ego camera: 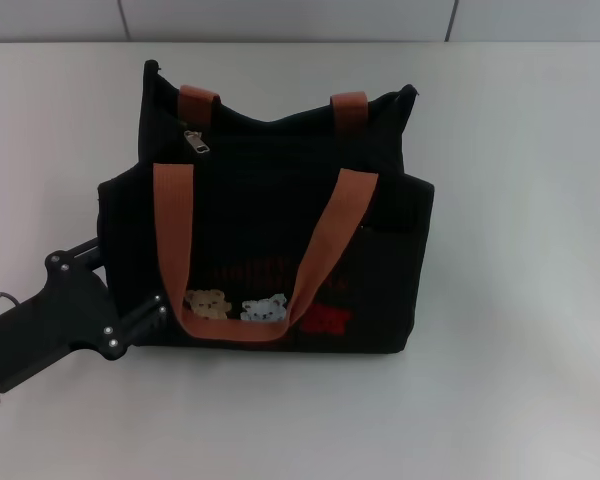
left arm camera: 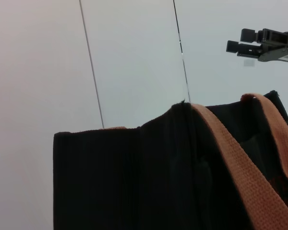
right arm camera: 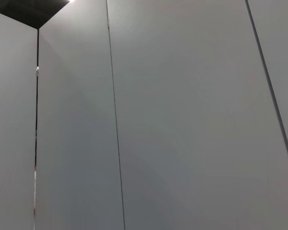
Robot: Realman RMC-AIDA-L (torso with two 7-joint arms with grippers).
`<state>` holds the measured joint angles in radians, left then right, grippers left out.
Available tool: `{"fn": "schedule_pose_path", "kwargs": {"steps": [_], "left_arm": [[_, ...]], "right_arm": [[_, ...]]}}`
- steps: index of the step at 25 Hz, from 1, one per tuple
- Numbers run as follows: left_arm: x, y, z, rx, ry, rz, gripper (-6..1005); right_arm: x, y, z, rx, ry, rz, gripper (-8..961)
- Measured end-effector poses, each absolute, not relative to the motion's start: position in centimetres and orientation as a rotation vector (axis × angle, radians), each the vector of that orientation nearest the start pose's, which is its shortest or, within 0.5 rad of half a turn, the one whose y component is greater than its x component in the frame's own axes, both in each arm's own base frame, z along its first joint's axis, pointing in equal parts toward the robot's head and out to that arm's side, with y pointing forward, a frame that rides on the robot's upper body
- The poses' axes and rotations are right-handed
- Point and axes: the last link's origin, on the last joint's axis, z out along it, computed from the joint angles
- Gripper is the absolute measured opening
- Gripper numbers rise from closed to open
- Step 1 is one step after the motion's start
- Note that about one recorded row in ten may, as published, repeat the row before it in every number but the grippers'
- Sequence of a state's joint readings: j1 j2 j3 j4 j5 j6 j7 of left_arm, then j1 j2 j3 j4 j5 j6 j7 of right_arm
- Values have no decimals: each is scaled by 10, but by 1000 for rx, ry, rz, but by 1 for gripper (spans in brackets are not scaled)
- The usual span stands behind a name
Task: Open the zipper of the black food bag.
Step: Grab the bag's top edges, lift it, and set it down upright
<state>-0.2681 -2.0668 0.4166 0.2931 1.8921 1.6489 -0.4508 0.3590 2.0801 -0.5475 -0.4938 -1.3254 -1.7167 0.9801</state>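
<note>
The black food bag (ego camera: 270,215) stands upright in the middle of the white table, its orange-brown handles (ego camera: 173,235) hanging down over the bear patches and red lettering. The zipper (ego camera: 280,122) runs along the top rim, and its silver pull tab (ego camera: 196,141) lies near the bag's left end. My left gripper (ego camera: 130,278) is low at the bag's left front corner, open, one finger on each side of that corner. In the left wrist view the bag's end (left arm camera: 134,177) fills much of the lower frame. High in the air beyond the bag, my right gripper (left arm camera: 259,44) shows in the same view.
The white table (ego camera: 520,150) extends on all sides of the bag, and a pale panelled wall (ego camera: 280,18) rises behind it. The right wrist view shows only wall panels (right arm camera: 182,120).
</note>
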Motion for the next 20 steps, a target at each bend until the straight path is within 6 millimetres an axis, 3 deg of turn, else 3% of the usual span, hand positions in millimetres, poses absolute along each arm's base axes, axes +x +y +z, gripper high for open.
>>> {"fn": "schedule_pose_path", "kwargs": {"steps": [5,20], "left_arm": [[-333,227,-15,-2334,-147,-799,530],[-331,222,-11,-2319,-133,-843,427]], "right_arm": [[283,298,69,-1968,312,1293,735],[282,298,70,-1965,307,1298,734]]}}
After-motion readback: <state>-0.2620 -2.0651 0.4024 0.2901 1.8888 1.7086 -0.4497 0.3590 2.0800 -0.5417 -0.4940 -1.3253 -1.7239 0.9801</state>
